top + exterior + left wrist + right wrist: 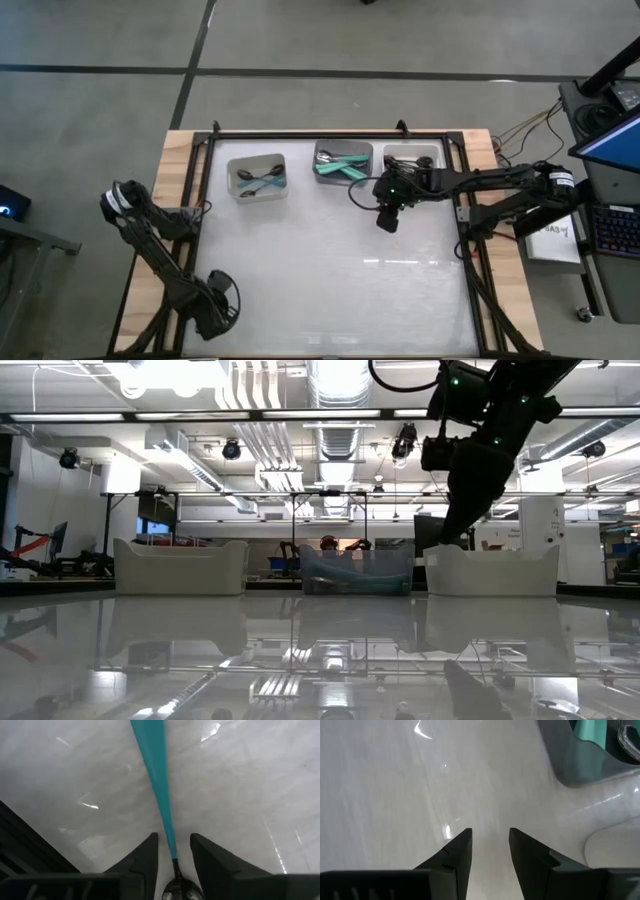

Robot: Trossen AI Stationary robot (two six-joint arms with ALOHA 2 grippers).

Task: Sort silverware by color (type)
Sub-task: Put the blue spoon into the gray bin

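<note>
**Teal spoon between my left fingers; right fingers spread over bare bench**

My left gripper (222, 308) sits at the lower left of the overhead frame, and from up there I cannot make out what is between its fingers. My left wrist camera shows it: a teal-handled spoon (156, 780) runs between my closing fingers (145, 857), its dark neck and bowl cut off at the frame's bottom edge.

My right gripper (387, 221) hangs right of centre in the overhead frame, just below the middle bin (343, 152). Its fingers (460, 852) are apart with nothing between them.

More teal spoons (340, 167) lie in the middle bin, dark spoons (262, 183) in the left bin (256, 160). The right bin (412, 152) is partly hidden by my right arm.
</note>
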